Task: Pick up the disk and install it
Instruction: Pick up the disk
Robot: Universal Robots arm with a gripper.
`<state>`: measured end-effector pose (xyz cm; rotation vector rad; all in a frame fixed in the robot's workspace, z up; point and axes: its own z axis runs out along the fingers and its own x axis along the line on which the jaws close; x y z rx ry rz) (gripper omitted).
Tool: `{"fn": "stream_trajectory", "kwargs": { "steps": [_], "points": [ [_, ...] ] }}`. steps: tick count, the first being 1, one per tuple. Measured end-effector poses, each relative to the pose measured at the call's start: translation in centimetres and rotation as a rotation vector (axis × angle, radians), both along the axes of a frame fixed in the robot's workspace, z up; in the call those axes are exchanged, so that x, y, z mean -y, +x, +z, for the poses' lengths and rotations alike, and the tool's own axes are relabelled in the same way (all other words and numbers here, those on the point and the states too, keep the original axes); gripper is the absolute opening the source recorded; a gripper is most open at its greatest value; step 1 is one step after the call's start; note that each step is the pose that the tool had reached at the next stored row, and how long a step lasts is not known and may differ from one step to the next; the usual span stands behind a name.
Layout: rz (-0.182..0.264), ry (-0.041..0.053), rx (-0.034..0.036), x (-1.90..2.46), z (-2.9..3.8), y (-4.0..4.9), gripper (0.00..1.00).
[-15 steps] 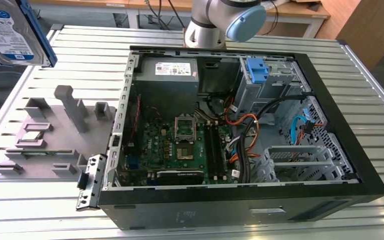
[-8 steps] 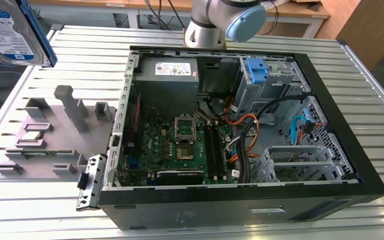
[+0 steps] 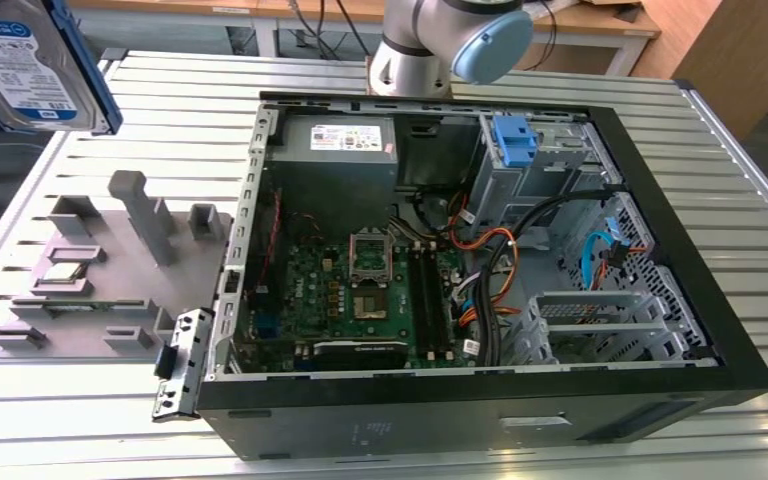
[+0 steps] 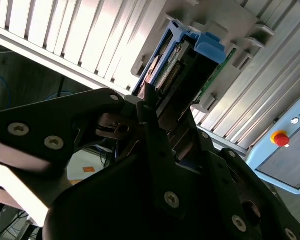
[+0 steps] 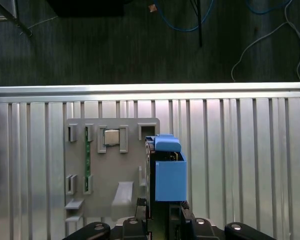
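One disk point(image 3: 27, 62) aloft, outside open case point(image 3: 398, 425)

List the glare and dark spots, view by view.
Exterior view: even light, with shade inside the computer case. First wrist view: glare along the table edge, dark floor beyond; the disk evenly lit. Second wrist view: bright table slats, while the gripper shut on the disk is nearly black.

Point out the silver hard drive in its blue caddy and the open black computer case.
silver hard drive point(image 3: 13, 55): exterior view, on its white-and-blue label.
black computer case point(image 3: 464, 412): exterior view, on its outer side wall.
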<state>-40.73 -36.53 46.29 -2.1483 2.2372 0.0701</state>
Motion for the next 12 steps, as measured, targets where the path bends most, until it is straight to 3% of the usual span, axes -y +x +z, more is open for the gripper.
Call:
{"fn": "stream_trajectory", "kwargs": {
  "steps": [5, 12],
  "points": [
    [0.0, 0.0001, -0.0005, 0.0, -0.01, 1.03, 0.35],
    [0.0, 0.0001, -0.0015, 0.0, 0.06, 1.41, 0.35]
  ]
}}
